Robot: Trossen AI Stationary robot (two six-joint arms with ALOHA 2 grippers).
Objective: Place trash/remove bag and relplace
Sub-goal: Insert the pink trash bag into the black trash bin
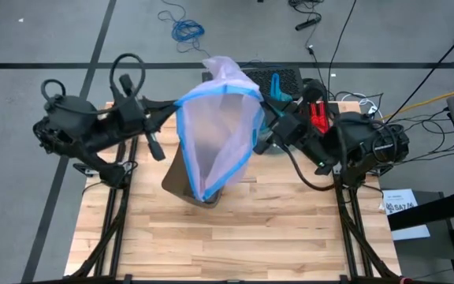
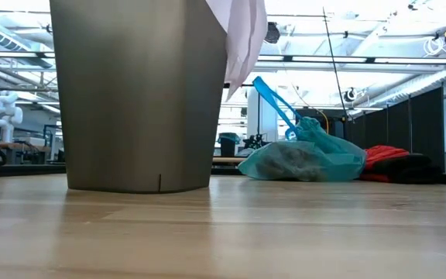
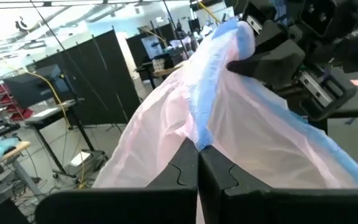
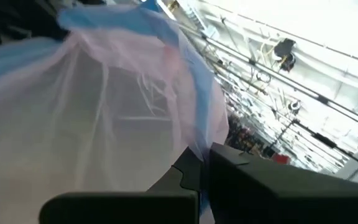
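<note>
Above the table (image 1: 235, 237) centre: one pink bag (image 1: 223, 134), translucent with a blue edge, stretched open between both claws over a grey-brown bin (image 2: 138, 93). Bag mouth spread wide, its lower end hanging toward the bin's opening; a fold of it drapes past the bin's upper rim in the low view.

Left claw (image 1: 178, 106): at the bag's left edge, fingers pressed fully together on the blue-edged rim; the wrist view shows the plastic pinched between the closed tips (image 3: 197, 163).

Right claw (image 1: 262, 130): at the bag's right edge, likewise clamped tight on the rim, the film gathered where its fingers meet (image 4: 201, 171).

Bin: upright on the table, near the centre.

Teal bag (image 2: 304, 159): thin green plastic, filled and slumped on the table's far side behind the bin, one loop handle (image 2: 273, 101) sticking up at a slant. Dark contents show faintly through the film; individual pieces cannot be made out.

Red item (image 2: 385, 159): just beside the teal bag, lying low at the far edge.
</note>
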